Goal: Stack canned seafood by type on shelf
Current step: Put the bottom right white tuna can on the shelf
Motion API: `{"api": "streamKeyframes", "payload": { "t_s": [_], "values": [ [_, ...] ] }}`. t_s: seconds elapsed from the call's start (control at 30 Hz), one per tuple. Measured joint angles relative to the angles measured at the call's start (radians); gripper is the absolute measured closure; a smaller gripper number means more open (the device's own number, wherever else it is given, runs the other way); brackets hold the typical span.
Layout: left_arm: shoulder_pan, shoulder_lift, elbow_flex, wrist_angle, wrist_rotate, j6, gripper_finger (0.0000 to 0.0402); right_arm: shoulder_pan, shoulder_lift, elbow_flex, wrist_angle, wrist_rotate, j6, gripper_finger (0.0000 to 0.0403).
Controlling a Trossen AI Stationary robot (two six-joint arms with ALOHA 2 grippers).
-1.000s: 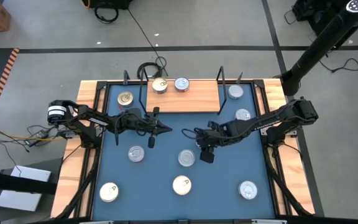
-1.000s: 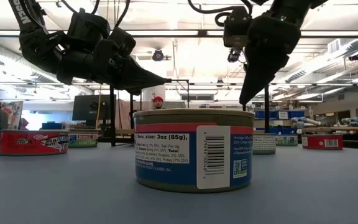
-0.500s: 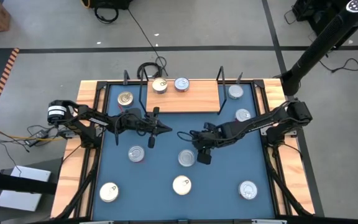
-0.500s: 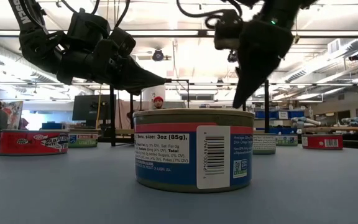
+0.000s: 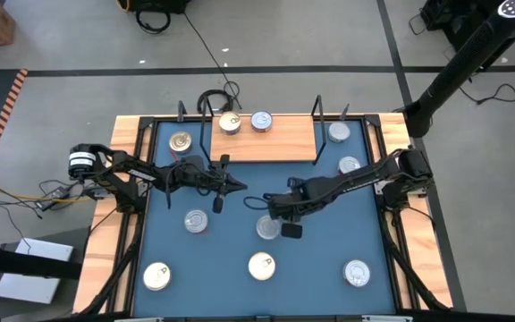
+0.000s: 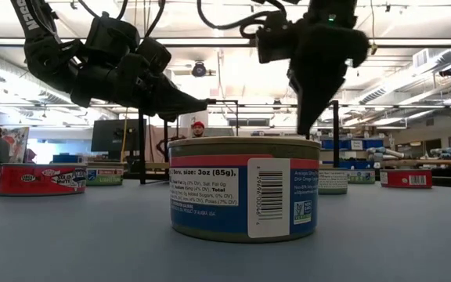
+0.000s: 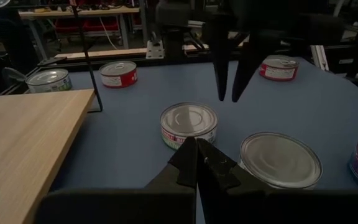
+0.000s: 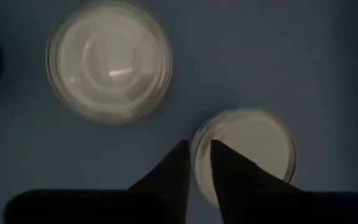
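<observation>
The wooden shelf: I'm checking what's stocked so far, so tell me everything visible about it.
The shelf is a flat rectangular light-wood board lying along the far side of the blue table, with thin black wire frames rising at its two ends. Two tins sit side by side near its far edge, left of centre: a gold-topped can and a silver-topped can. The rest of the board is bare. Neither hand touches it.

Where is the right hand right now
In the high view the right hand hangs over the middle of the blue table, just above a silver-topped can and right of the left hand.
</observation>
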Motion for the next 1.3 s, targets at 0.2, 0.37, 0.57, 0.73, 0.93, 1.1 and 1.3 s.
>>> {"api": "streamKeyframes", "payload": {
  "t_s": [0.2,0.37,0.57,0.73,0.93,1.1,1.3],
  "values": [
    [0.000,0.000,0.000,0.000,0.000,0.001,0.0396,0.027,-0.001,-0.002,-0.057,-0.008,0.022,0.0392],
    [0.000,0.000,0.000,0.000,0.000,0.001,0.0396,0.043,-0.002,-0.002,-0.089,-0.019,0.023,0.0391],
    [0.000,0.000,0.000,0.005,-0.001,-0.002,0.0396,0.042,-0.002,-0.002,-0.063,-0.038,0.047,0.0393],
    [0.000,0.000,0.000,0.005,-0.001,-0.003,0.0396,0.036,-0.002,-0.002,-0.019,-0.064,0.044,0.0391],
    [0.000,0.000,0.000,0.005,-0.001,-0.005,0.0396,0.016,-0.002,-0.002,-0.038,-0.109,0.087,0.0394],
    [0.000,0.000,0.000,0.005,-0.001,-0.005,0.0396,0.025,-0.002,-0.002,-0.052,-0.098,0.064,0.0385],
    [0.000,0.000,0.000,0.005,-0.001,-0.004,0.0396,0.041,-0.002,-0.003,-0.053,0.005,0.024,0.0352]
  ]
}}
